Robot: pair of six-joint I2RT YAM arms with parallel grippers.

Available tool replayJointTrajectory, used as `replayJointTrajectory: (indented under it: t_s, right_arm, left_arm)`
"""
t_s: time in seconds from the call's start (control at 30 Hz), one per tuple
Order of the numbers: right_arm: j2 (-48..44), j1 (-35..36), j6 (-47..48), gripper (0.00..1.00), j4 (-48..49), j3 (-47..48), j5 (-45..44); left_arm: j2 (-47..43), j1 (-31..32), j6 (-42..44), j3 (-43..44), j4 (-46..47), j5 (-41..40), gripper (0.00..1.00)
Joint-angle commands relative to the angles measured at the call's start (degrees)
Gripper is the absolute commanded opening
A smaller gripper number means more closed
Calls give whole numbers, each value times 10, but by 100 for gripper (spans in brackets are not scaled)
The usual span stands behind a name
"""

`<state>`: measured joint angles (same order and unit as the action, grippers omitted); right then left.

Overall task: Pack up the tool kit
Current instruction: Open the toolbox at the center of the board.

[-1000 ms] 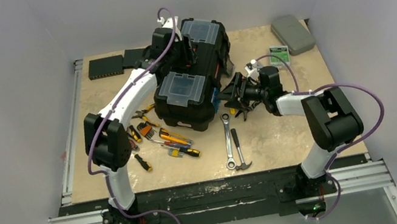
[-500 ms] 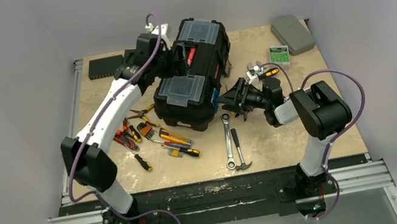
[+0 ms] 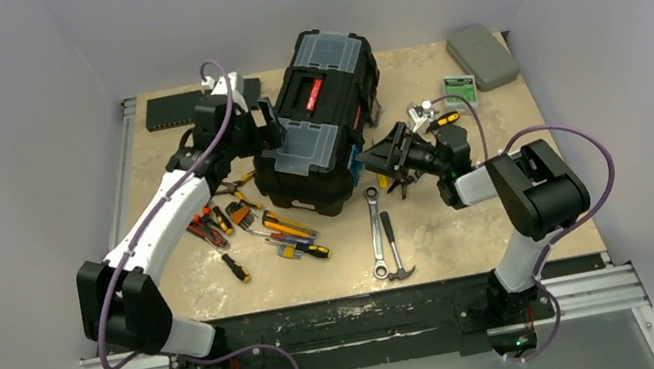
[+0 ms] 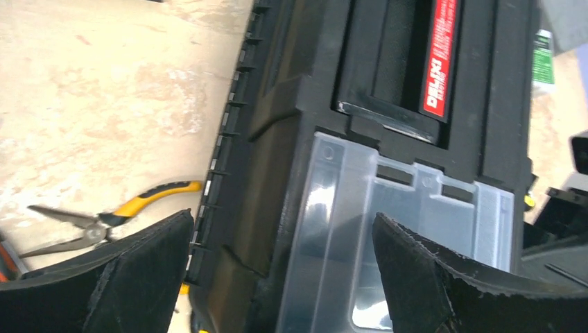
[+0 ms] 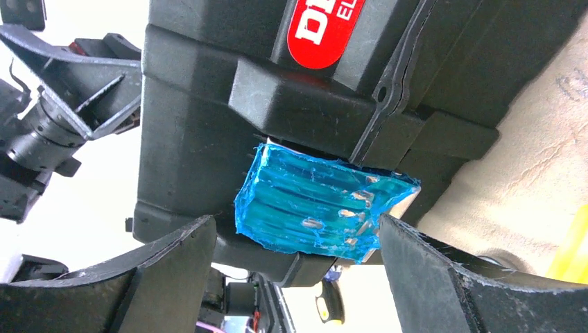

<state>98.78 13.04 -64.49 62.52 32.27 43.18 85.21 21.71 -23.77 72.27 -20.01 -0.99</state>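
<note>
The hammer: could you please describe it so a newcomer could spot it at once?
Find the big black toolbox at the centre. By its near right corner two long tools lie side by side. The hammer is the right-hand one, dark-handled, head pointing away from the toolbox; its neighbour is a shiny wrench.

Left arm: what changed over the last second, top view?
The left tool came off the handle of the toolbox, opened, and pulled back to the box's left side; it holds nothing. The right tool barely moved and stays open by the blue latch. Toolbox, wrench and hammer did not move.
</note>
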Motion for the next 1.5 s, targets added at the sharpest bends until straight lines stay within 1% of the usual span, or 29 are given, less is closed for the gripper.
replayJointTrajectory:
  t_s: [0.0,0.27,0.4,0.47,0.57,0.67,0.77,0.97,1.03,1.17,1.27,1.37,1.43,1.47]
  right_arm:
    - [2,10,-16,86,37,9,-19]
    - [17,34,-19,86,31,18,-43]
    - [17,41,-11,86,20,17,-58]
    - [22,48,-10,86,23,15,-66]
    - [43,58,-22,86,51,17,-68]
    - [78,66,-64,85,108,26,-64]
    - [103,75,-98,85,150,39,-66]
    - [97,98,-87,85,119,75,-75]
    - [95,107,-87,82,108,95,-74]
    - [97,110,-104,77,113,109,-72]
    - [97,112,-114,76,123,116,-74]
    - [94,117,-122,78,121,123,-76]
    - [91,123,-124,85,116,125,-84]
    - [90,124,-118,85,111,125,-86]
  left_arm:
    - [-2,-2,-15,-68,42,78,97]
    - [-9,-3,-44,-144,100,124,95]
    - [-4,-2,-50,-186,174,174,94]
    - [3,-2,-52,-209,233,192,93]
    - [15,-2,-51,-221,265,213,91]
    - [26,-1,-54,-233,303,224,90]
    - [35,2,-50,-231,313,227,89]
    - [35,4,-47,-232,306,218,86]
    - [40,4,-48,-228,301,220,83]
    - [50,4,-54,-223,299,228,82]
    - [60,4,-62,-219,304,243,81]
    - [67,3,-70,-219,309,251,80]
    - [70,2,-79,-218,314,258,80]
    - [73,0,-85,-219,319,267,80]
